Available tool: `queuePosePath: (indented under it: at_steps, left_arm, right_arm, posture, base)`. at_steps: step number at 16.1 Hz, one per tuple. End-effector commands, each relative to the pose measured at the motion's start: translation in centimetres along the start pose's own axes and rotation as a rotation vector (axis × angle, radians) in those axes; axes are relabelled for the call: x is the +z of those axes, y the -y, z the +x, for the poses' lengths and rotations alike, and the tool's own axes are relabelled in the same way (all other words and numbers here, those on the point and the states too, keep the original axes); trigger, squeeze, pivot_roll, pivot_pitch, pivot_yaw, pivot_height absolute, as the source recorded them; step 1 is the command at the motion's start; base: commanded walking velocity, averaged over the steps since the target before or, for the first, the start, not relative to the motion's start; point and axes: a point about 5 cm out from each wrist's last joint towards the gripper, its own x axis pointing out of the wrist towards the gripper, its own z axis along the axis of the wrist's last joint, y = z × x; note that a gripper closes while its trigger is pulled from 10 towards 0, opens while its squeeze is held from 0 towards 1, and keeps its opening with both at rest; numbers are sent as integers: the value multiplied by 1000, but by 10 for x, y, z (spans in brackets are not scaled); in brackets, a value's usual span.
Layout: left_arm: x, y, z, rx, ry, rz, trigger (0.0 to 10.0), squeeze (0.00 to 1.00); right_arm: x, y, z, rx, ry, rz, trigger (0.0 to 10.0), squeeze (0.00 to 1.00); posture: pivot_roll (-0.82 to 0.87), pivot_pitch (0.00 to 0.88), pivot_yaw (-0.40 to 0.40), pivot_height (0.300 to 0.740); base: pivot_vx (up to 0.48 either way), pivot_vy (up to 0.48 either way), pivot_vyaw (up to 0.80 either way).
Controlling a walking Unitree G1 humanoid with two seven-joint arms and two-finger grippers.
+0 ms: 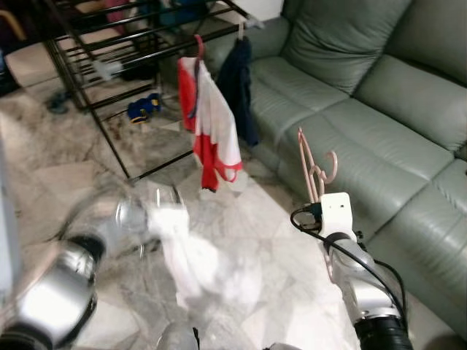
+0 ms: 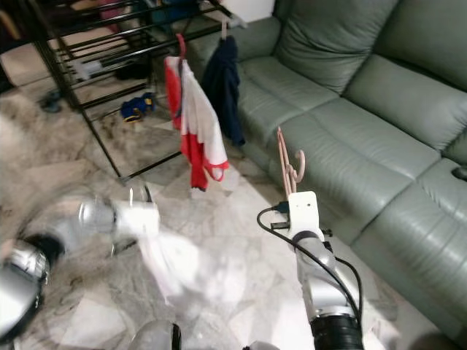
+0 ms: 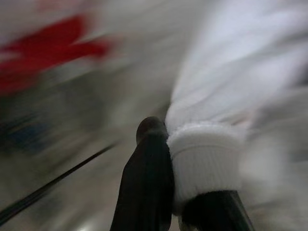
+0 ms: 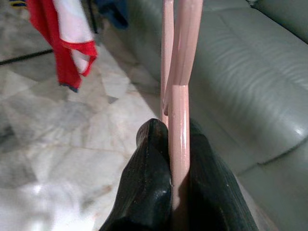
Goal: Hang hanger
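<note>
A pink plastic hanger (image 1: pixel 315 169) stands upright in my right gripper (image 4: pixel 177 130), whose black fingers (image 4: pixel 150 159) are shut on its lower bar, in front of the green sofa (image 1: pixel 379 109). My left gripper (image 3: pixel 178 139) is shut on the ribbed edge of a white garment (image 1: pixel 191 257), which hangs blurred below it over the marble floor. A black drying rack (image 1: pixel 109 44) stands at the back left. From it hang a red and white shirt (image 1: pixel 211 124) on a red hanger and a dark blue garment (image 1: pixel 237 84).
Marble floor (image 1: pixel 248 219) lies between me and the rack. Blue shoes (image 1: pixel 144 107) sit under the rack. The green sofa runs along the right side, close to my right arm.
</note>
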Motion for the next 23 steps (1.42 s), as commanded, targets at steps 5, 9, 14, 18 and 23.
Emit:
queuePosePath:
  at_steps: [5,9,14,18,23]
  left_arm:
    - [68,-92,-41,719,418,-49,10000,0]
    - [61,-52,-15,510,367,39,10000,0]
    - [61,-89,-39,815,442,-122,10000,0]
    - [51,-87,-34,833,349,-178,10000,0]
    - [14,1,1,-127,80,101,10000,0]
  right_arm:
    - [1,1,0,-7,1,6,10000,0]
    - [0,1,1,-1,-2,2,10000,0]
    - [0,2,2,7,-2,-8,10000,0]
    - [-1,2,1,11,-4,-2,10000,0]
    - [-2,3,1,18,-7,1,10000,0]
  posture:
    - [13,13,19,740]
    - [11,13,12,740]
    - [8,8,6,740]
    - [3,12,5,740]
    - [5,16,6,740]
  base:
    - [0,0,0]
    - [0,0,0]
    - [0,0,0]
    - [0,0,0]
    - [0,0,0]
